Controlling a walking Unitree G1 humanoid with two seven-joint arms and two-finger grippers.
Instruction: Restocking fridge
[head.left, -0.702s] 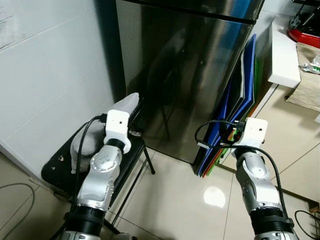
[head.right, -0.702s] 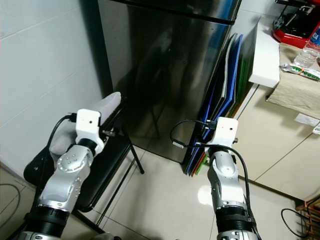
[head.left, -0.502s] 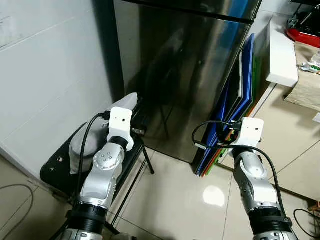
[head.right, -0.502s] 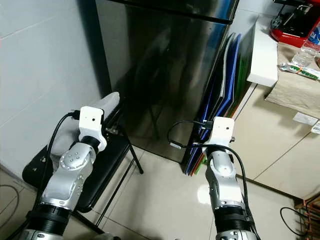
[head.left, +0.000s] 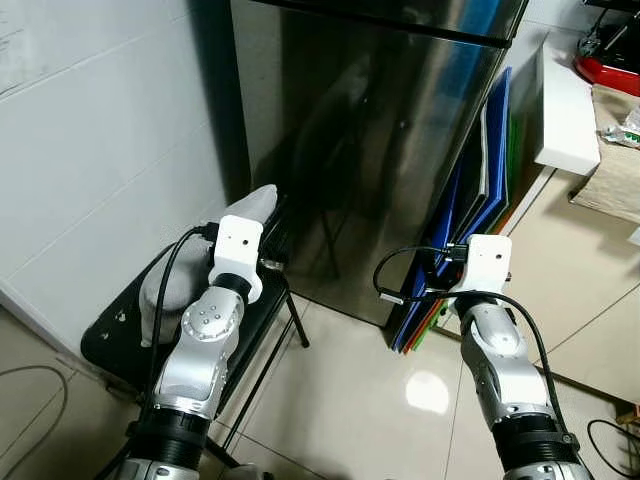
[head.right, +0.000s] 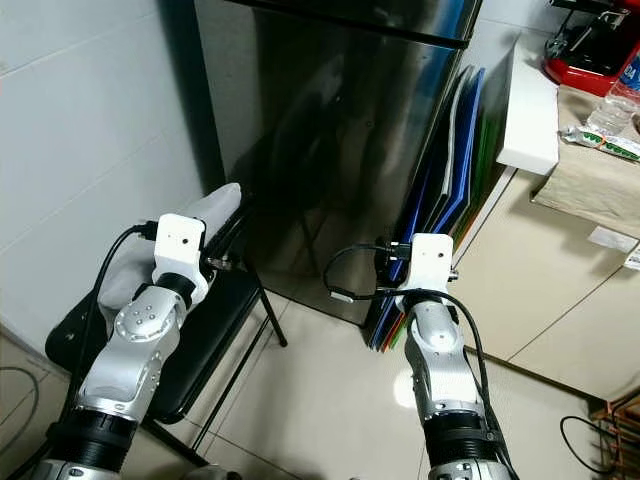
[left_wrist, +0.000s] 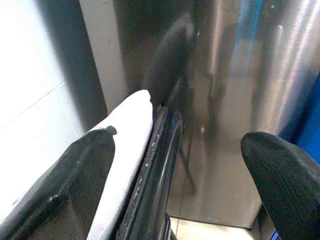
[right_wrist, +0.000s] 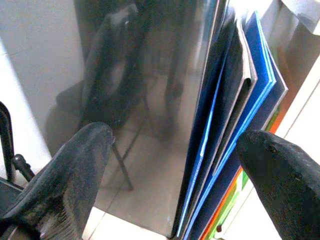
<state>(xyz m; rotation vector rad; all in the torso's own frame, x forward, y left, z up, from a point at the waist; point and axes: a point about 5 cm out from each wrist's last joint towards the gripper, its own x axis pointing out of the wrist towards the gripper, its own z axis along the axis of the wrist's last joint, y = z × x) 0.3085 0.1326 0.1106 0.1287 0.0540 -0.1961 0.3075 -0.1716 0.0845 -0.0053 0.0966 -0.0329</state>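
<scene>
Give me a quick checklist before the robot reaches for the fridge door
1. Fridge door shut, straight ahead: ok.
2. Left pincer open, nothing held: ok.
3. Right pincer open, nothing held: ok.
4. Door handle located: cannot tell.
5. Black chair with white cloth crowds the left arm's path: not ok.
6. Blue boards leaning beside the fridge, close to the right arm: not ok.

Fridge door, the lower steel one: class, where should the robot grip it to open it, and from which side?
Probably the dark groove along the top edge of the lower door, approached from the front and hooked from above. The door's face is flat with no handle showing, and boards lean against the fridge's right side, crowding that edge.
</scene>
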